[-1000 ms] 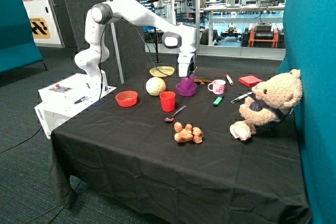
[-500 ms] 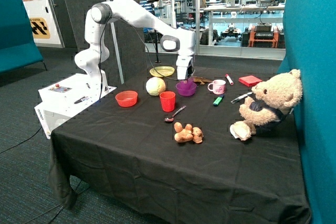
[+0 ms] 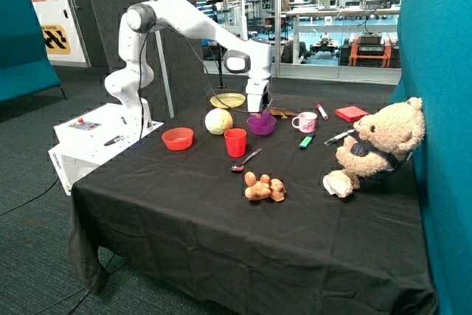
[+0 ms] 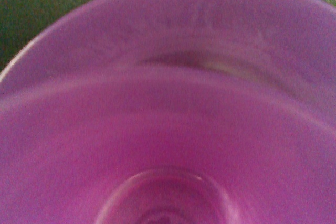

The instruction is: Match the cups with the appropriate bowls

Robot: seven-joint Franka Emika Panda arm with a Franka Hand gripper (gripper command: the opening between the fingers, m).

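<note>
Outside view: claw (image 3: 259, 111) low over purple bowl (image 3: 262, 125), purple cup (image 3: 262, 116) at its tip, apparently inside bowl; finger state unclear. Red cup (image 3: 235, 142) on bench (image 3: 221, 212), apart from red-orange bowl (image 3: 178, 139). Wrist view: purple cup (image 4: 168, 150) fills frame, bowl (image 4: 157, 19) behind. Best seated flat before release.

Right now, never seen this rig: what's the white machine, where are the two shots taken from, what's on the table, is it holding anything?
The white machine is a Franka robot arm; its gripper is its two-finger hand. One picture comes from a camera standing apart, the other from a camera on the wrist, looking down along the fingers.

On the black table: a purple bowl, a red-orange bowl, a red cup, a mug, a yellow-green plate, a spoon and a teddy bear.

The gripper sits right over the purple bowl with the purple cup under it, which fills the wrist view. Whether it grips the cup cannot be told.
</note>
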